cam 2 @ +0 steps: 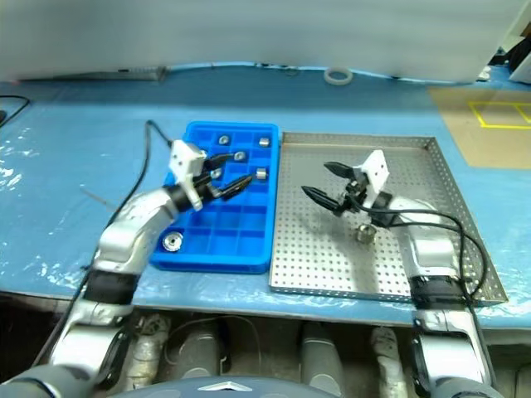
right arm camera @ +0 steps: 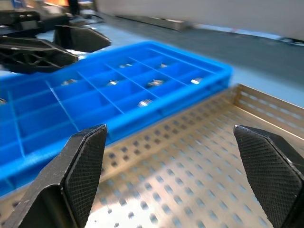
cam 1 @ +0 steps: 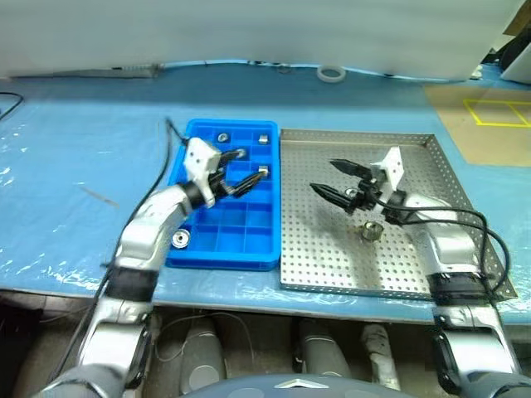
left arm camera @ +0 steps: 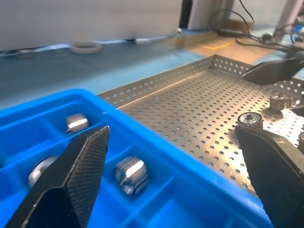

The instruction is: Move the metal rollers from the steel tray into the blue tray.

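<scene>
Steel tray (cam 1: pixel 415 265) as landmark, head view: one metal roller (cam 1: pixel 371 230) upright on its perforated floor, just below and near side of right gripper (cam 1: pixel 332 177); jaws spread, empty, arm level, angled toward blue tray (cam 1: pixel 187 249). Left gripper (cam 1: pixel 241 168) over blue tray, released, farther off.

Left wrist view: rollers (left arm camera: pixel 129 174) seated in compartments; more rollers (left arm camera: pixel 250 119) on steel tray (left arm camera: pixel 180 118) beyond.

Right wrist view: fingers (right arm camera: pixel 80 164) wide above steel floor.
</scene>
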`<state>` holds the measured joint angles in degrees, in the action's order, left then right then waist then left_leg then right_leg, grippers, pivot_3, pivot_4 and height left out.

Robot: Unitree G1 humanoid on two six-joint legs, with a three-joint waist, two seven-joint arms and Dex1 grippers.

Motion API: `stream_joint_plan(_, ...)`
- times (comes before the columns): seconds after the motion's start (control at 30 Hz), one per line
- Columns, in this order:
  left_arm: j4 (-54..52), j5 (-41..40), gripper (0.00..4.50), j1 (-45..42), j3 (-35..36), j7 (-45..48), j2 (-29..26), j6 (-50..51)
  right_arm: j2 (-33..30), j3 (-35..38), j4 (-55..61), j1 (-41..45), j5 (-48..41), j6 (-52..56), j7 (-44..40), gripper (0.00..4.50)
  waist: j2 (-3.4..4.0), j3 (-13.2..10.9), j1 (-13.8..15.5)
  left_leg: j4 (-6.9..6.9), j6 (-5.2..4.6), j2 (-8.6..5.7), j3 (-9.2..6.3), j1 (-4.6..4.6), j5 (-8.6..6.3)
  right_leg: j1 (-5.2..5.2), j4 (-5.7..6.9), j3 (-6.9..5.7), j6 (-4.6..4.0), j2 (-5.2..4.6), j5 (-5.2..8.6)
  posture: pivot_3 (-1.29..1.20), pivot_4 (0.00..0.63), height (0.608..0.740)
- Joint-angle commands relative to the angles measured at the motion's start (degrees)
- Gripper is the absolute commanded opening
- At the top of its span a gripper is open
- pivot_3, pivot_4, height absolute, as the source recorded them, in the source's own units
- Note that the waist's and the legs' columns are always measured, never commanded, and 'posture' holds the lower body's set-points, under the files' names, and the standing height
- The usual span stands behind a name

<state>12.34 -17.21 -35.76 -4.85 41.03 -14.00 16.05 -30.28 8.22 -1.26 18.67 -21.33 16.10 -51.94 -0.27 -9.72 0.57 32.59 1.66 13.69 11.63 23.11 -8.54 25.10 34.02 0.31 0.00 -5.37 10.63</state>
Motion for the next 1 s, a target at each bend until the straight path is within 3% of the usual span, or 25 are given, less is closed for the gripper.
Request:
stream_joint_plan(0.03, 9.7, 2.9, 4.46, -7.0, -2.7, 2.3, 3.7, -5.4, -2.0, 5.1, 8.6, -5.0, -2.4, 2.4, 3.7, 4.5, 0.01, 0.0, -1.2, 0.05, -0.06, -0.01, 0.01, 0.02, -0.03, 0.0, -0.02, 0.01, 0.0, 0.0, 0.0, -0.54, 0.15, 0.74)
stream_joint_plan(0.3, 38.2, 8.3, 4.46, -22.2, -3.2, 3.5, 13.0, -16.7, -2.1, 11.6, 21.7, -17.9, -4.6, 7.2, 11.8, 4.5, 0.04, 0.0, -6.5, 0.27, -0.38, -0.03, 0.05, 0.14, -0.25, -0.01, -0.26, 0.01, 0.08, 0.01, -0.01, -0.71, 0.15, 0.74)
stream_joint_plan(0.47, 50.7, 11.2, 4.46, -28.3, -2.2, 0.5, 16.3, -21.4, -1.8, 13.3, 26.3, -22.5, -5.2, 8.4, 15.3, 4.5, 0.05, 0.0, -10.5, 0.58, -0.58, -0.07, 0.01, 0.42, -0.4, 0.0, -0.4, -0.04, 0.39, -0.04, 0.09, -0.79, 0.15, 0.74)
stream_joint_plan(0.9, 62.6, 21.7, 4.46, -32.2, -3.3, -15.2, 19.5, -21.2, -1.7, 14.2, 30.3, -27.0, -6.0, 8.6, 19.2, 4.5, 0.04, 0.0, -17.9, 0.86, -1.04, -0.92, -0.34, 0.95, -0.67, -0.04, -0.72, -0.36, 1.03, -0.92, 0.18, -0.84, 0.15, 0.74)
stream_joint_plan(1.0, 62.9, 21.7, 3.86, -31.4, -2.0, -15.2, 19.4, -19.8, -2.0, 14.0, 29.6, -26.4, -6.0, 8.4, 19.2, 4.5, 0.04, 0.0, -18.8, 1.25, -1.43, -1.0, -0.35, 1.16, -0.91, -0.17, -0.87, -0.39, 1.07, -1.08, 0.2, -0.83, 0.15, 0.74)
